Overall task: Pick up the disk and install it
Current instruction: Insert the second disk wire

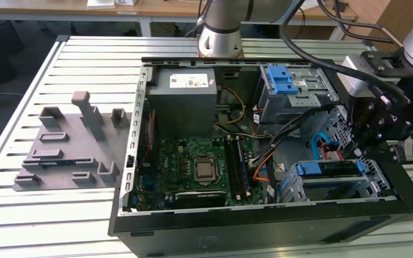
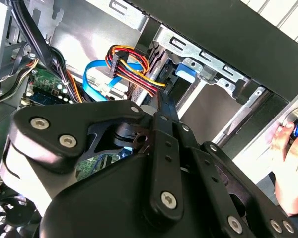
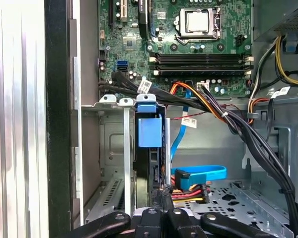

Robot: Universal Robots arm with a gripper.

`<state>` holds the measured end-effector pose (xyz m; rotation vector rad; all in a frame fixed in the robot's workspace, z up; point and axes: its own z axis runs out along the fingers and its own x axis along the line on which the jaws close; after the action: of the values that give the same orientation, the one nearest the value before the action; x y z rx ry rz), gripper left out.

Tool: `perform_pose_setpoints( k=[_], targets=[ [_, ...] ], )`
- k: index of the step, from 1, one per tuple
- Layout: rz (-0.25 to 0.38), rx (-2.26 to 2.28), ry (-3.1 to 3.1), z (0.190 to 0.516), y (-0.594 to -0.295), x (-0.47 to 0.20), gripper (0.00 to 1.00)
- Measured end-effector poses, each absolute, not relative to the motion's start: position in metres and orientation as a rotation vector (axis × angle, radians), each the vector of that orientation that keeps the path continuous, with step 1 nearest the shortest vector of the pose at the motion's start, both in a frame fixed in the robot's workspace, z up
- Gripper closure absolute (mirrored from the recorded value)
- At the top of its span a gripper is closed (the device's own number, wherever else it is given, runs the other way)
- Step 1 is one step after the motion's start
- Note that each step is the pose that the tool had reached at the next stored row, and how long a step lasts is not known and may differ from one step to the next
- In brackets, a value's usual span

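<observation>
Presently: disk point(image 3: 150, 148), blue-bracketed, seated on edge in the drive cage point(image 3: 109, 148) at the case's front corner, long axis running straight ahead of the pincer point(image 3: 161, 198), whose fingers are closed.

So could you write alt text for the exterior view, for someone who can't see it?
A black robot gripper reaches into an open computer case on a slatted metal table, at a blue-edged disk sitting in a metal bay near a corner. A grey plastic stand sits beside the case, on the exterior view's left.
</observation>
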<state>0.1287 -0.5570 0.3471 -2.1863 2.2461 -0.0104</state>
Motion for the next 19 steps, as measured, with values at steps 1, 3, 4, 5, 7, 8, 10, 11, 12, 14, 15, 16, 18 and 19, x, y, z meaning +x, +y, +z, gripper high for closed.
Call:
perform_pose_setpoints(
  k=[1,3,4,5,7,8,10,11,12,14,15,16,18,19],
  targets=[
    [-0.009,-2.186,2.246,0.348,-0.557,0.129,0.89],
    [-0.006,-2.184,2.244,0.349,-0.557,0.128,0.89],
    [-0.004,-2.183,2.243,0.349,-0.557,0.128,0.89],
    [-0.002,-2.182,2.242,0.349,-0.557,0.128,0.89],
    [0.001,-2.181,2.241,0.350,-0.557,0.126,0.89],
    [0.004,-2.180,2.240,0.350,-0.557,0.125,0.89],
    [0.010,-2.177,2.237,0.351,-0.557,0.123,0.89],
    [0.012,-2.176,2.236,0.351,-0.557,0.121,0.89],
    [0.014,-2.175,2.235,0.351,-0.557,0.120,0.89],
    [0.018,-2.174,2.234,0.352,-0.557,0.118,0.89],
    [0.020,-2.173,2.233,0.354,-0.557,0.118,0.89],
    [0.021,-2.172,2.232,0.355,-0.557,0.117,0.89],
    [0.024,-2.171,2.231,0.358,-0.557,0.115,0.89],
    [0.026,-2.170,2.230,0.359,-0.557,0.114,0.89]
  ],
)
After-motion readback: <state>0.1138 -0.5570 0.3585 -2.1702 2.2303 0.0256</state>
